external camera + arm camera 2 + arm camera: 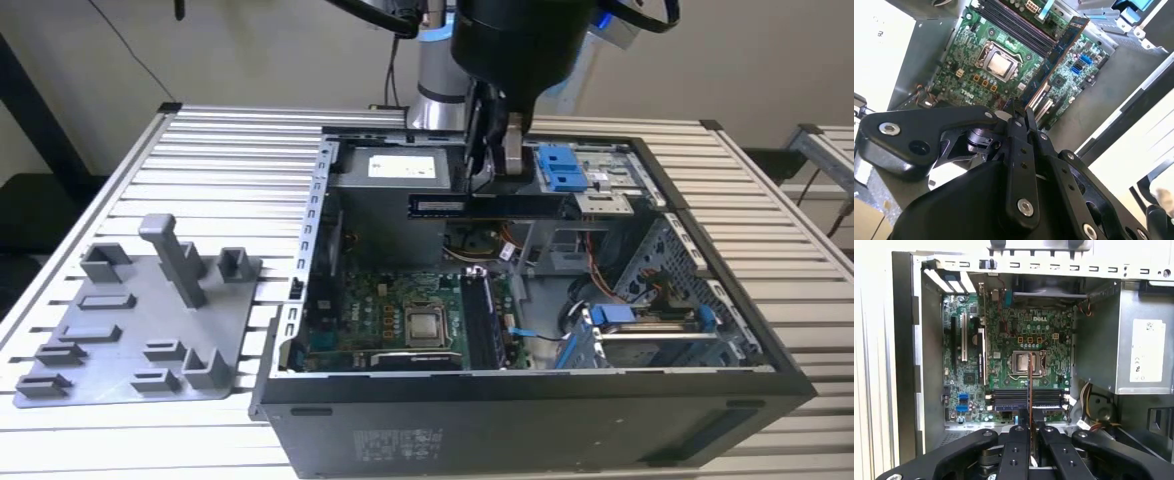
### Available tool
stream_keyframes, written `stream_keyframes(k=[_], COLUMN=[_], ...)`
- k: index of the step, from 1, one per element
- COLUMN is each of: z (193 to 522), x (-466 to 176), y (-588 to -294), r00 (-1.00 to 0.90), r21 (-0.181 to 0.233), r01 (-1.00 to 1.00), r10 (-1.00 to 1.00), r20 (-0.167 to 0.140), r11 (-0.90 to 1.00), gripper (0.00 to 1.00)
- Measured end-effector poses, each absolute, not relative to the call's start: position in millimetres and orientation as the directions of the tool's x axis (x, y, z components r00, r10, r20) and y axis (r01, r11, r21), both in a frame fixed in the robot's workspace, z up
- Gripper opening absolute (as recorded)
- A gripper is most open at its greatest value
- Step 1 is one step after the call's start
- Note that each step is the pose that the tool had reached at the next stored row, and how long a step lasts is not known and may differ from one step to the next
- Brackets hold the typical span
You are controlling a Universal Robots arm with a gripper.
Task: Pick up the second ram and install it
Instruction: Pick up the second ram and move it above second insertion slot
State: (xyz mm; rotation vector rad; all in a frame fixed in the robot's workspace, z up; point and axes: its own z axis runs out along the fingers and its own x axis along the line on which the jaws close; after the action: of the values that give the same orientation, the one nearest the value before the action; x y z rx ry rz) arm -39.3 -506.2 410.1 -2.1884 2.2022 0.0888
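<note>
My gripper (498,188) is shut on the second ram (534,206), a long dark-blue strip with a white label at one end. It hangs level above the open computer case (534,400). In the second wrist view the ram (1056,52) runs out from my gripper (1017,114) over the motherboard (969,80). In the first wrist view the ram (1030,385) shows edge-on as a thin line rising from my gripper (1030,428), crossing the black memory slots (1004,398) below it. The strip is well above the slots (489,320) and touches nothing else.
A grey plastic tray (127,340) with upright pegs lies on the slatted table at the exterior view's left. Inside the case are the processor (427,326), the power supply (394,170), blue drive brackets (561,168) and loose cables (587,300). The case walls stand around the board.
</note>
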Motion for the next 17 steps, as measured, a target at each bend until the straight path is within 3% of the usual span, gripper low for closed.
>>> stream_keyframes(k=[11, 17], z=[405, 402], x=[-17, -16], y=[-505, -485], r00=[-0.007, -0.007], r21=[0.021, 0.021], r01=[-1.000, -1.000], r10=[-0.998, -0.997], r20=[-0.066, -0.071], r11=[0.006, 0.006], gripper=[0.14, 0.14])
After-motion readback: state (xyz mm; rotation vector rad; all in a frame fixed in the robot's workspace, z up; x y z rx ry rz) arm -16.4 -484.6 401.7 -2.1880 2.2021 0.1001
